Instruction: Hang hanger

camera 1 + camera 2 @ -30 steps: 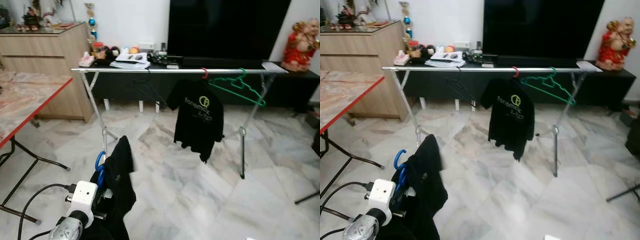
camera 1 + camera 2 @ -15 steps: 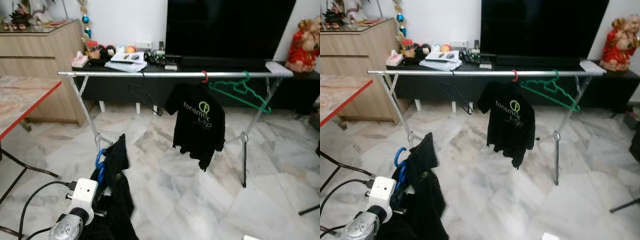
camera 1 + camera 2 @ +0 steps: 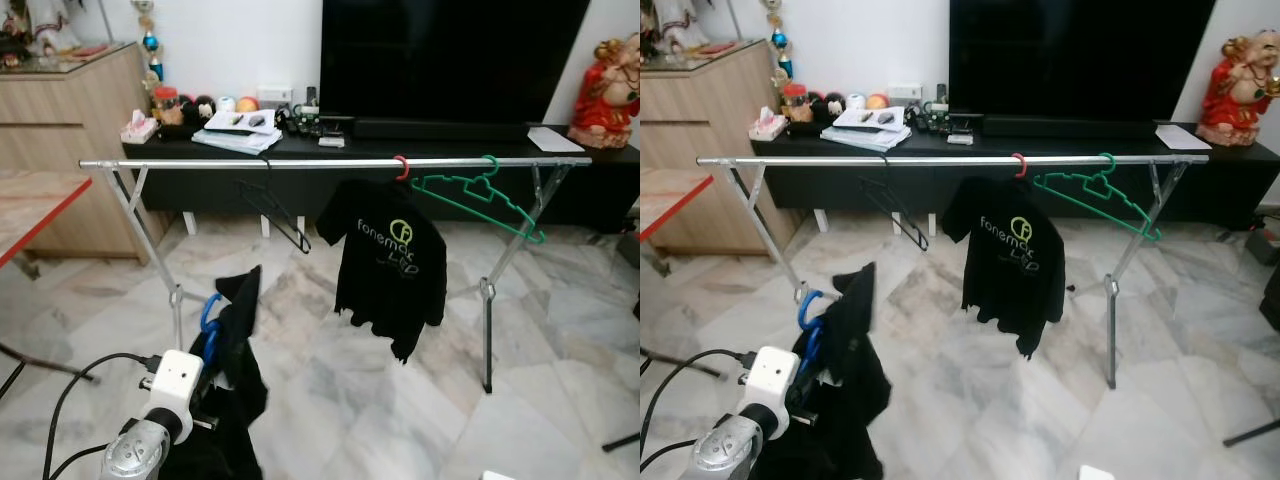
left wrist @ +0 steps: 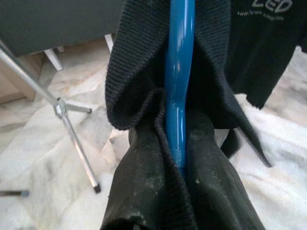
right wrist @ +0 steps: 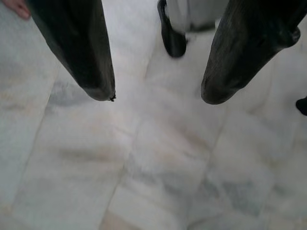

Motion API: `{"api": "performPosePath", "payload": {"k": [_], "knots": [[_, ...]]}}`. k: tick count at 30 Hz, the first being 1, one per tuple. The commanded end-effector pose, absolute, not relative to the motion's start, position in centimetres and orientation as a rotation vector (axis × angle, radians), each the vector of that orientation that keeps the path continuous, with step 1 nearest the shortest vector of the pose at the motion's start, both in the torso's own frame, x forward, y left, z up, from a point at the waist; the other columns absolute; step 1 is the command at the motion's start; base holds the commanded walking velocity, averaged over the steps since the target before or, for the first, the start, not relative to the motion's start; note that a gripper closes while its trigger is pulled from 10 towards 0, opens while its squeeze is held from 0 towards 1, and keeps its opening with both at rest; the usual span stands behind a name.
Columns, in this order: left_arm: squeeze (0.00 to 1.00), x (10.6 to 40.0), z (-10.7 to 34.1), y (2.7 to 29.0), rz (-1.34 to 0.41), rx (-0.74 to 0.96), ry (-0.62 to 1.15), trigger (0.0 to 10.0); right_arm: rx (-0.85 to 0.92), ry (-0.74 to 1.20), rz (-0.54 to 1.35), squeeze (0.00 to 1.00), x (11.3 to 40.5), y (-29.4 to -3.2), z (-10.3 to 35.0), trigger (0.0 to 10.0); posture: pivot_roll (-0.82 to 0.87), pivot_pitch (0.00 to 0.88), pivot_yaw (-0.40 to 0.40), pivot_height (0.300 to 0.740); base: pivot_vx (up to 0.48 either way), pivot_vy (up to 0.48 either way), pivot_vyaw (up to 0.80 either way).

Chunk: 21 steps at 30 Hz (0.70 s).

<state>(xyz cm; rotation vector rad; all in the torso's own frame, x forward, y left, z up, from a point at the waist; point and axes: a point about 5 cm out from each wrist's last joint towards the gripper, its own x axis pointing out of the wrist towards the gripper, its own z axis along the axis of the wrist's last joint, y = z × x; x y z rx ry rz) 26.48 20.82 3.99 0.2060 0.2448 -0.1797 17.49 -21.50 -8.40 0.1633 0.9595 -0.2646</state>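
Blue hanger [image 4: 179, 81] in left pincer [image 4: 178, 191]

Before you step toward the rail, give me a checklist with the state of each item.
1. Left gripper shut on the blue hanger: ok.
2. Black garment draped on that hanger: ok, though it hangs bunched.
3. Free stretch on the rail left of the black hanger: ok.
4. Blue hook already over the rail: not ok, it sits well below and short of it.
5. Right gripper open and holding nothing, over bare floor: ok.
6. Hook turned the right way for the rail: cannot tell.
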Motion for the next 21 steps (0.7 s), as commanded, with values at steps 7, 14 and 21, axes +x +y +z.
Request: {"api": "performPosePath", "payload": {"k": [7, 14, 21], "knots": [[0.00, 27.3, 5.0, 21.0, -0.216, 0.255, 0.213, 10.0, 0.163, 0.979, -0.236, 0.00, 17.6, -20.7, -8.5, 10.0, 0.01, 0.000, -0.015, 0.740, 0.329, 0.000, -0.80], [0.00, 27.4, 5.2, 20.7, -0.236, 0.267, 0.209, 10.0, 0.168, 0.975, -0.239, 0.00, 17.6, -20.7, -8.5, 10.0, 0.01, 0.000, -0.016, 0.740, 0.329, 0.000, -0.46], [0.00, 27.9, 5.7, 20.2, -0.240, 0.281, 0.193, 10.0, 0.164, 0.976, -0.228, 0.00, 17.6, -20.6, -8.5, 10.0, 0.01, 0.000, -0.016, 0.740, 0.331, 0.000, 0.00]]}}
